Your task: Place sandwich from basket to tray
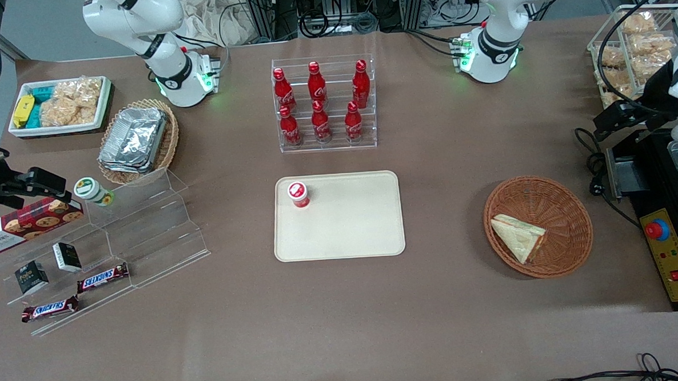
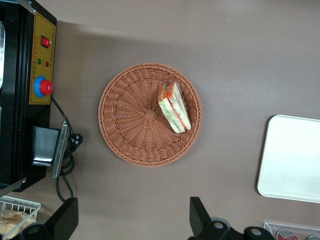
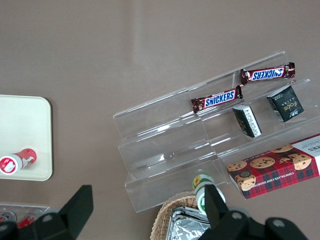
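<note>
pincer (image 2: 131, 220): hanging well above the table with its two fingers spread wide, nothing between them, so it's not gripping anything yet.

basket (image 2: 127, 132): sitting straight under the wrist camera, just off the fingertips' line, so the pincer is looking like it's mostly lined up over it already.

sandwich (image 2: 174, 107): lying inside the basket, not at the middle but out by the rim, on the part of the rim facing the tray. In the front view, the sandwich (image 1: 519, 237) is resting in the part of the basket (image 1: 568, 203) nearer the camera.

long axis: the cut edge with the orange and green filling is running at a slant across the finger gap, so he's probably needing a wrist twist as well as a drop to pinch across the bread faces.

tray (image 1: 364, 235): waiting well apart from the basket, toward the parked arm's end, mostly bare apart from a little red-capped cup (image 1: 298, 193) in one corner.
</note>
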